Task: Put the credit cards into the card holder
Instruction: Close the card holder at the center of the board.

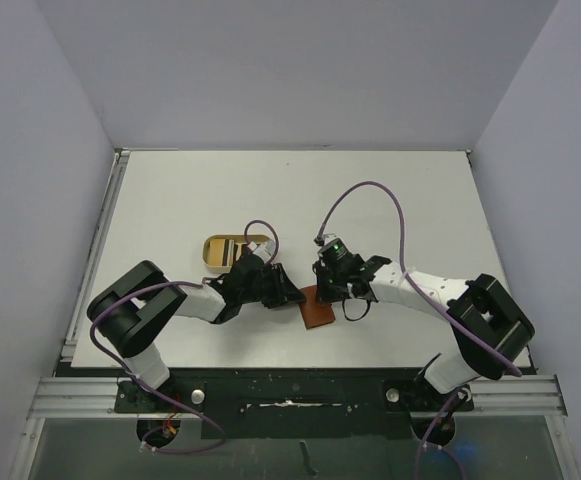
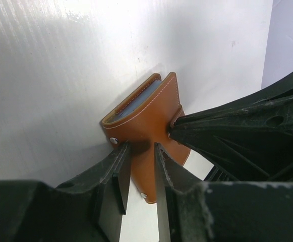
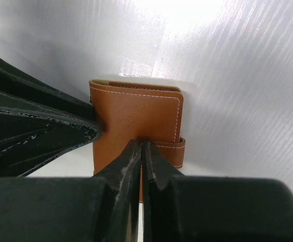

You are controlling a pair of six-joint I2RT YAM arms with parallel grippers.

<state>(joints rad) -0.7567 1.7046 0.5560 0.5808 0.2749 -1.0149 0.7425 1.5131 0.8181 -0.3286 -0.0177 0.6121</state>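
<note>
Near the front edge of the white worktop (image 1: 400, 200), the small brown leather bifold wallet (image 2: 146, 113) lies folded between the two arms. The fingers of the left gripper (image 2: 142, 147) pinch its left edge, leather filling their narrow gap. The fingers of the right gripper (image 3: 141, 144), pressed together, touch its cover beside the snap tab (image 3: 180, 145). Farther back on the left sits a tan oblong tray (image 1: 210, 243) holding dark flat cards (image 1: 227, 251).

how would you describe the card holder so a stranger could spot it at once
On the white table, look toward the edge nearest the arm bases, where the left gripper and right gripper meet. The card holder is the small folded brown leather wallet with pale stitching between them; the tan tray farther back is oblong, round-ended and open-topped.
</note>
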